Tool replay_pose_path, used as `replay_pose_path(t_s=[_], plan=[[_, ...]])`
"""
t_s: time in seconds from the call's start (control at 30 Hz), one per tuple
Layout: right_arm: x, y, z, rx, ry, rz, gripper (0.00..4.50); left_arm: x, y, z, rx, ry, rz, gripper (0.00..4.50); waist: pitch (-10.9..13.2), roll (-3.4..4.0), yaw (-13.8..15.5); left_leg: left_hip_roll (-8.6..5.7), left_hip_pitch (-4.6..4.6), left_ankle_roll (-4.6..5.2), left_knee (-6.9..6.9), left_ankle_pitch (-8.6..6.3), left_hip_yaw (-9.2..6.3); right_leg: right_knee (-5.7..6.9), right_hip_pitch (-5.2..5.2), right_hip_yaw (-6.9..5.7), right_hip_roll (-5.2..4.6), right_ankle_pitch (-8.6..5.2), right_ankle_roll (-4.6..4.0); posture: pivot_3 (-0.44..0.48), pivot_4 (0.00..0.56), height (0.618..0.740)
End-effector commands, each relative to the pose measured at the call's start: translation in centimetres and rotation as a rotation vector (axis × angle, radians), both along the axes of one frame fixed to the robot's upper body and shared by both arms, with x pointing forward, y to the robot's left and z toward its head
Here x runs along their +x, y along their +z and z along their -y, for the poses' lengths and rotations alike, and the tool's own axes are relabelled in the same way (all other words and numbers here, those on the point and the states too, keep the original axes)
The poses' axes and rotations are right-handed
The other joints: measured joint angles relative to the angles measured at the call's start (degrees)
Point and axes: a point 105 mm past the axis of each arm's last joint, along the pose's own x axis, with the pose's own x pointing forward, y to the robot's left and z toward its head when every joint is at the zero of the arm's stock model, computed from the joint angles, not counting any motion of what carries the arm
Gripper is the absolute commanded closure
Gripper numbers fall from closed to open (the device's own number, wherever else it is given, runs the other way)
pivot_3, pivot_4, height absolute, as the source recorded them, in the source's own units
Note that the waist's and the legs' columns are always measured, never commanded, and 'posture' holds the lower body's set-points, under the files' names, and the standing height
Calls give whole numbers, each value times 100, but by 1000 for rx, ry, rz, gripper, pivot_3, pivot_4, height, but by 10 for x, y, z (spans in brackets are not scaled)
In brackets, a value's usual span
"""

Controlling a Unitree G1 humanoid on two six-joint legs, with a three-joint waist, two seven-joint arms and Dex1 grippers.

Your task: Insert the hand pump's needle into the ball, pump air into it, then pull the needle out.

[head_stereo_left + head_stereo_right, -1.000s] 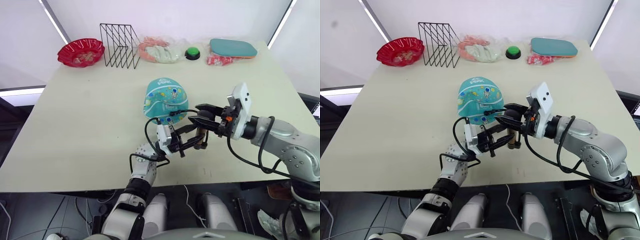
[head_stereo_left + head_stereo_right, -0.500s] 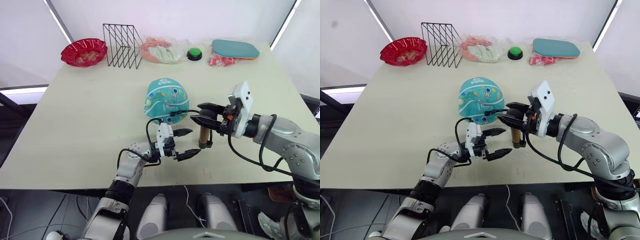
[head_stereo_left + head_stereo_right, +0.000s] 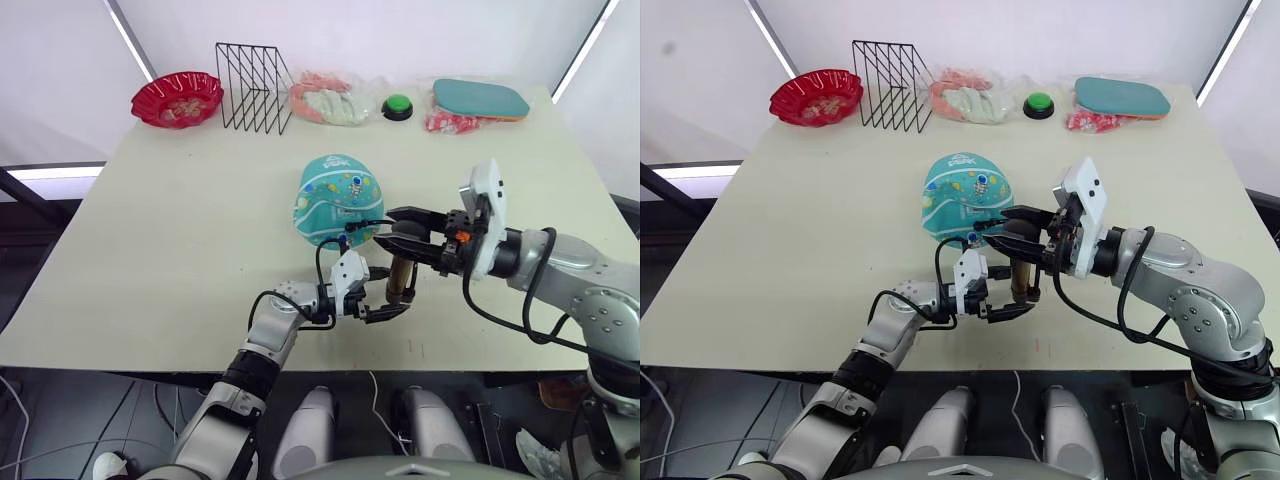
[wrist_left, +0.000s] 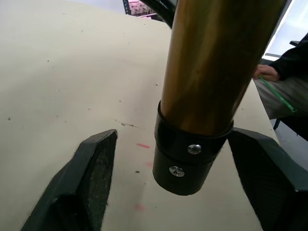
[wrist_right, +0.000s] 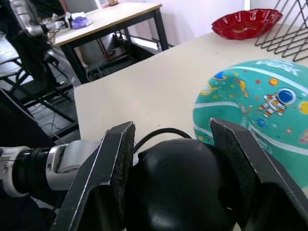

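hand pump [image 3: 402, 279] held upright above table [image 3: 180, 230], just in front of teal ball [image 3: 338, 198]. right gripper [image 3: 392, 231] fingers clamped black handle on top. left gripper [image 3: 385, 294] fingers spread, straddling pump's base cap, not touching.

Background clutter along the far edge of the tabletop [image 3: 180, 230].
From the robot's left to right: red scalloped bowl [image 3: 177, 99] at the far-left corner; black wire rack [image 3: 252, 74] just beside it, upright; clear bag with pink and white contents [image 3: 325, 100] next; green button on a black base [image 3: 398, 106] near the bag; teal oval case [image 3: 480, 98] at the far-right corner, lying flat on an orange layer, with a red-and-white packet [image 3: 447, 121] touching its near-left edge. Left wrist view: small red marks [image 4: 143, 145] on the beige surface, and a seated person's hand [image 4: 266, 72] off the tabletop's far edge. Right wrist view: a second table [image 5: 103, 17] with a purple item [image 5: 79, 20] on it.
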Motion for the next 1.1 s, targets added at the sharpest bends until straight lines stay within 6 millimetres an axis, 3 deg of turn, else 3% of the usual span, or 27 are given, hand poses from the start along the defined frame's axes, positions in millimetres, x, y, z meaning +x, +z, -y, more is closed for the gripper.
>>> replay_pose_path(t_s=[0.03, 0.23, 0.33, 0.47, 0.7, 1.0, 1.1], plan=[[-7, 18, -2, 34, 29, 80, 2520, -1, 7, 5, 0, -34, 23, 543, 0, 0, -1, 0, 1, -1, 0, 1, -7, 0, 5, -7, 0, -2, -1, 0, 150, 740], [-7, 18, -3, 34, 33, 81, 2520, -1, 7, 4, 6, -41, 15, 543, 1, 2, -5, -1, 3, -8, 0, 5, -42, 0, 21, -39, 0, -8, -11, 0, 150, 740], [-7, 17, -3, 34, 35, 81, 2520, -3, 5, 3, 16, -45, 13, 1355, 1, 4, -5, 2, 3, -11, 0, 8, -52, 1, 33, -46, -1, -16, -20, 0, 150, 740], [-7, 17, -3, 35, 38, 81, 2520, -2, 4, 2, 24, -42, 14, 3315, 1, 10, -4, 2, 3, -35, -18, 23, -54, 4, 38, -46, 3, -29, -16, 0, 150, 740], [-2, 13, -1, 12, 4, 73, 2520, -1, -1, 6, 42, -24, 19, 3393, 1, 10, -8, 1, 3, -42, -47, 47, -55, 2, 40, -42, 1, -36, -14, 0, 150, 740], [24, -6, 13, -65, -167, 52, 2520, 17, -31, 13, 147, 128, 68, 3393, 1, 11, -2, 3, 0, -42, -94, 104, -55, 6, 82, -40, 1, -71, 3, 0, 150, 740], [30, -22, 18, -103, -215, 17, 2520, 20, -40, 16, 165, 155, 55, 3393, 1, 11, -6, 2, 1, -42, -94, 104, -51, 3, 85, -35, 0, -71, 4, 0, 150, 740]])
